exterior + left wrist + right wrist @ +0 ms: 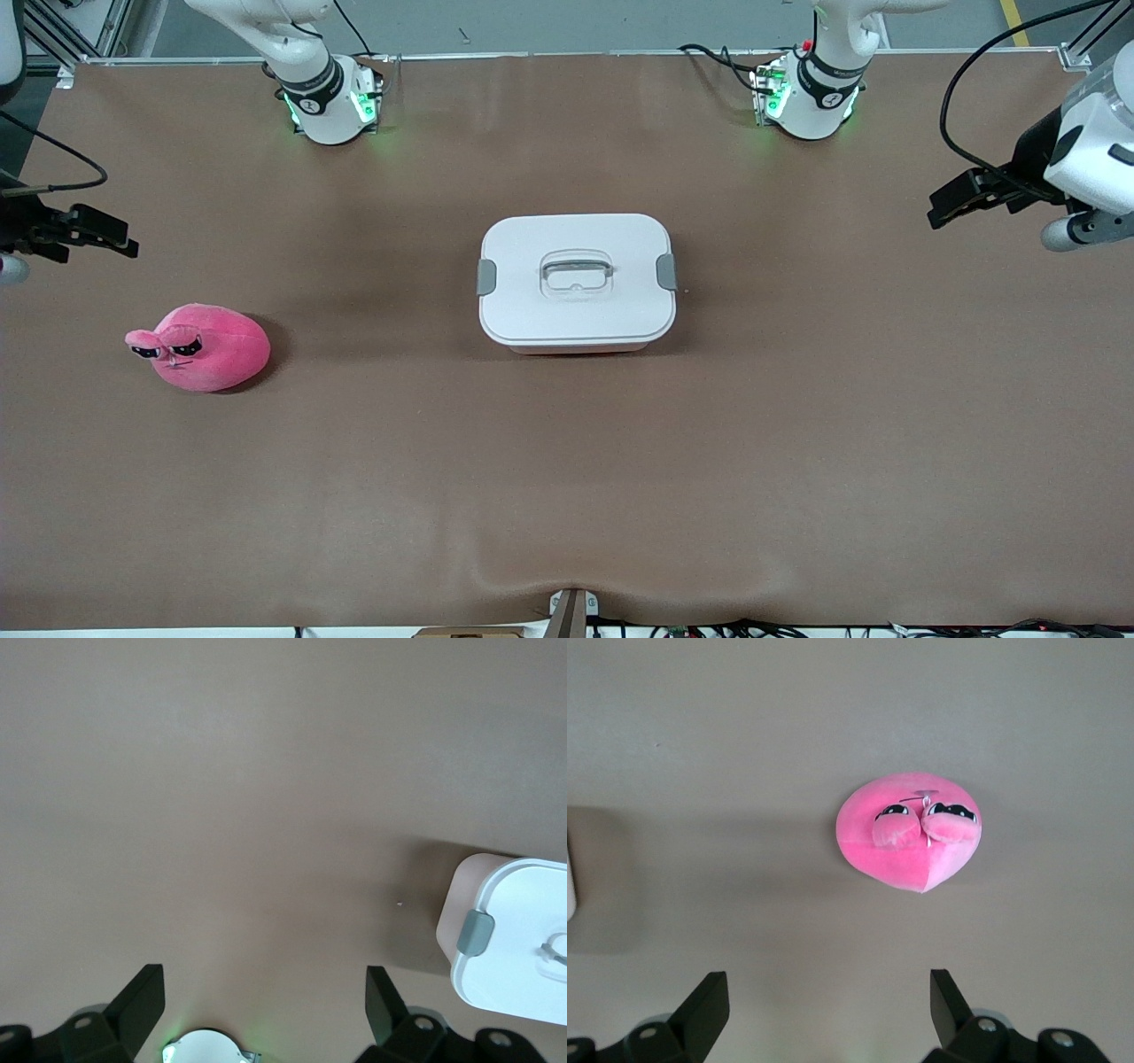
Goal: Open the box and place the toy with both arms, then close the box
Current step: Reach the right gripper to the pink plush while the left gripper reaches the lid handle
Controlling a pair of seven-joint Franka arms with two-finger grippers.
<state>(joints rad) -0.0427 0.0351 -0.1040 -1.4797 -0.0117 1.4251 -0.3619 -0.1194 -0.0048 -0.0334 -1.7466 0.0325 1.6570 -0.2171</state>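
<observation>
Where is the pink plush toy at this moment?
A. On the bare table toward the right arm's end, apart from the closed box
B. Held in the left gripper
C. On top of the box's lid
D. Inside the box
A: the toy lies on the table, well clear of the box, whose white lid is on; both grippers are open and hold nothing.

From my seat, the box (509, 943) runs off the edge of the left wrist view, one grey clip (476, 933) showing. The right wrist view catches only a white sliver of it. Both arms leave the front view; I can't see inside the box.
</observation>
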